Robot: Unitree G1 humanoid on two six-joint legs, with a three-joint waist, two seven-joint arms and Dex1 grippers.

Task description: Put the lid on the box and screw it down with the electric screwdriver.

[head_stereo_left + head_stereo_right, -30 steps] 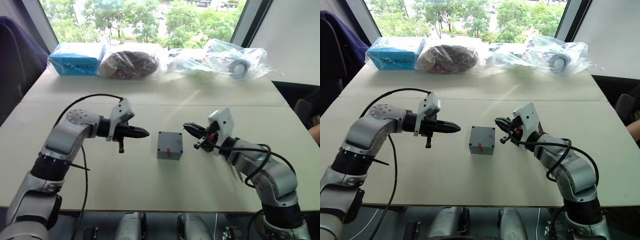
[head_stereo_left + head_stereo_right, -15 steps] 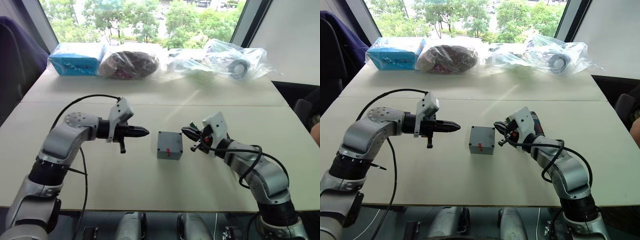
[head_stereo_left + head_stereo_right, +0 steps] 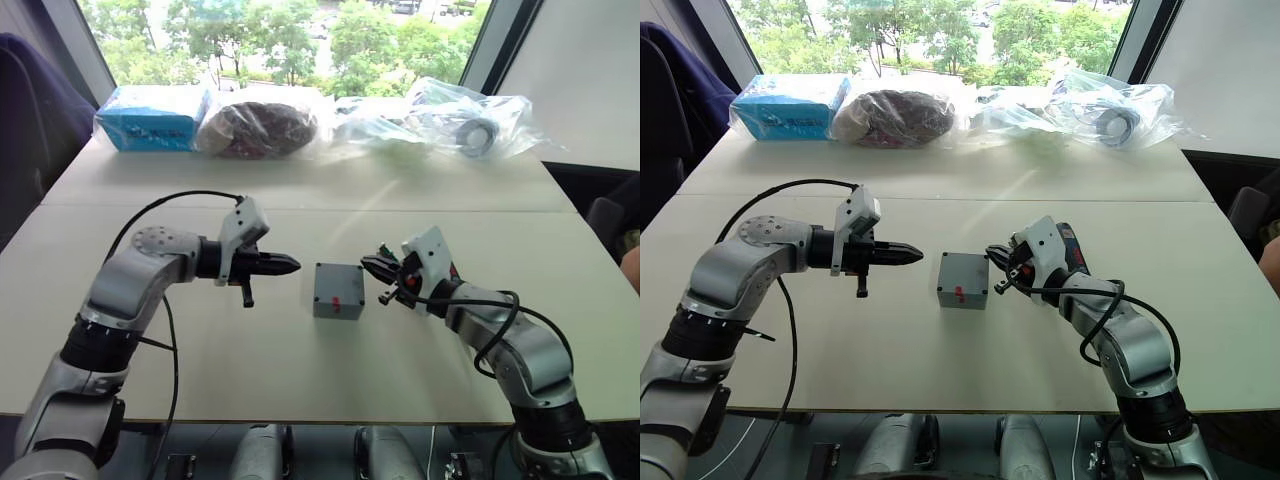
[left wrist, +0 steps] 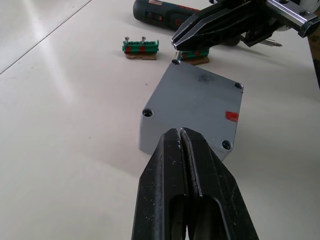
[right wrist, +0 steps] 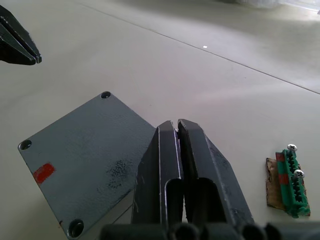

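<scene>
Lid (image 4: 200, 97) sits on box (image 3: 338, 291). Screwdriver (image 4: 170, 12) lies beyond box, next to my R gripper (image 3: 372, 266); both grippers pressed together, empty. L gripper (image 3: 290, 265) opposite side.

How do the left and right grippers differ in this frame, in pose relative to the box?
The left gripper hangs left of the box with a gap of bare table between them; the right gripper has its tip at the box's right top edge, contact unclear. The right gripper is close to the screwdriver lying on the table; the left gripper is across the box from it. Both are shut, hold nothing, and point at the box.
</scene>
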